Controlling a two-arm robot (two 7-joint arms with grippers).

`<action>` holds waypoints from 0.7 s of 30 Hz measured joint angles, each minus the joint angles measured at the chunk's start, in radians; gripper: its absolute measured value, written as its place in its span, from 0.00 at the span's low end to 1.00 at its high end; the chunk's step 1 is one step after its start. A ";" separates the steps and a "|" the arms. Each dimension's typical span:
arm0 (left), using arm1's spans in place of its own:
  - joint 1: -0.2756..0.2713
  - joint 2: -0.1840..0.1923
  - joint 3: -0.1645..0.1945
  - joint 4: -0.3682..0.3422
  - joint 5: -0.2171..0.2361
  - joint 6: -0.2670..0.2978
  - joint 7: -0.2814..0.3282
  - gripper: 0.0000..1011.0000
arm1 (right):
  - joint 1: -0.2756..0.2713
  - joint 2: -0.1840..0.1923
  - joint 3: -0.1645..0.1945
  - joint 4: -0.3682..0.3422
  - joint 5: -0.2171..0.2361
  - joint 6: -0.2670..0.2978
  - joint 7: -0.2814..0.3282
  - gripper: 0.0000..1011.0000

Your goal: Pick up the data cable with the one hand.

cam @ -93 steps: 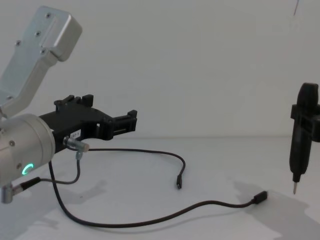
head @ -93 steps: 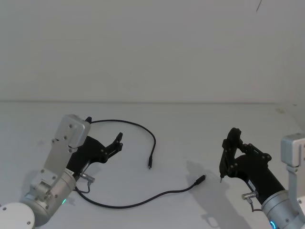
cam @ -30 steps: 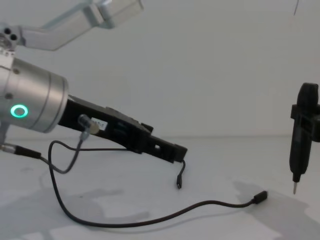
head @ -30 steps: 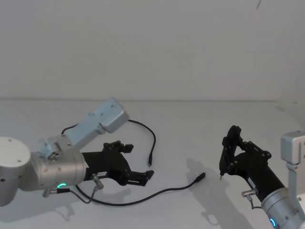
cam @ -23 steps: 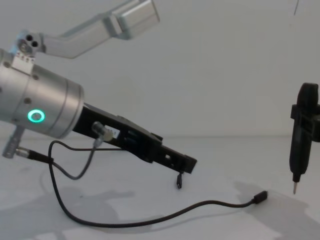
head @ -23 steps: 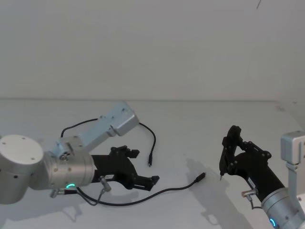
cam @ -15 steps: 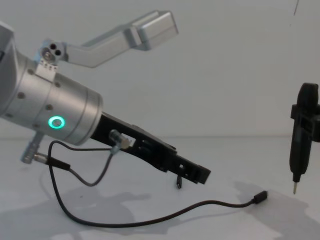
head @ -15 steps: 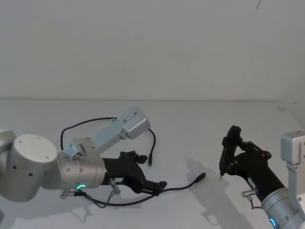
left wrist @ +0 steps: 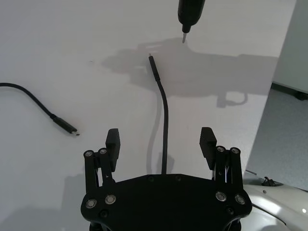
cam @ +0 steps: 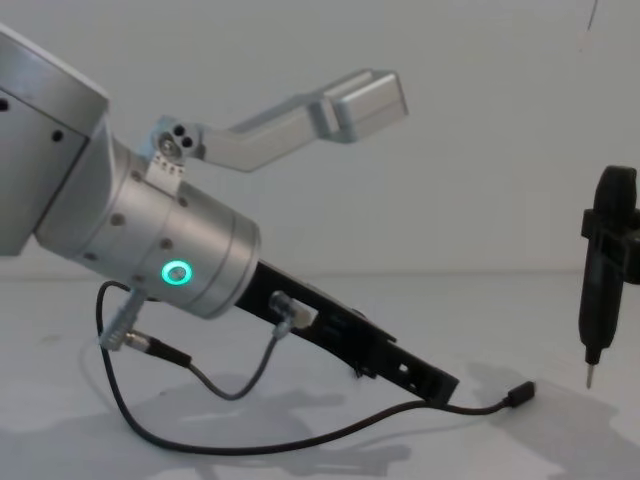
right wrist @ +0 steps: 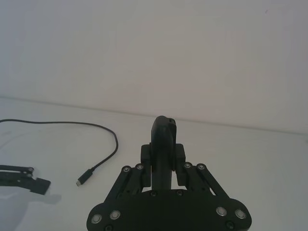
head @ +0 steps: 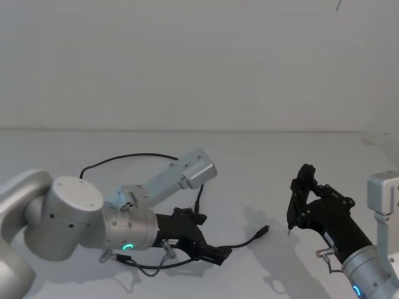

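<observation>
White tabletop [head: 249, 162]: thin black flexible data cable [left wrist: 164, 106] is straddled by the black two-finger left gripper [left wrist: 160, 132], jaws apart. It may be pushed aside if the gripper is lowered off-centre. The right gripper [head: 303, 196] is parked at the right.

A bare lab test bench: plain white tabletop [head: 249, 163], blank white wall [head: 199, 62] behind.

- No text, brand, number or sign can be read.
- A small white label [cam: 302, 316] is seen on the black body of the left gripper [cam: 445, 385], just ahead of the silver cylinder; whatever is printed on it cannot be made out.
</observation>
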 joint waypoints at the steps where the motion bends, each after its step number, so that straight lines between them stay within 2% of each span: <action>1: -0.002 -0.003 0.003 0.005 0.001 0.001 0.000 0.99 | 0.000 0.000 0.000 0.000 0.000 0.000 0.000 0.28; 13: -0.033 -0.056 0.033 0.079 0.020 0.015 0.000 0.99 | 0.000 0.000 0.000 0.000 0.000 0.000 0.000 0.28; 21: -0.045 -0.078 0.042 0.110 0.029 0.025 0.000 0.99 | 0.000 0.000 0.000 0.000 0.000 0.000 0.000 0.28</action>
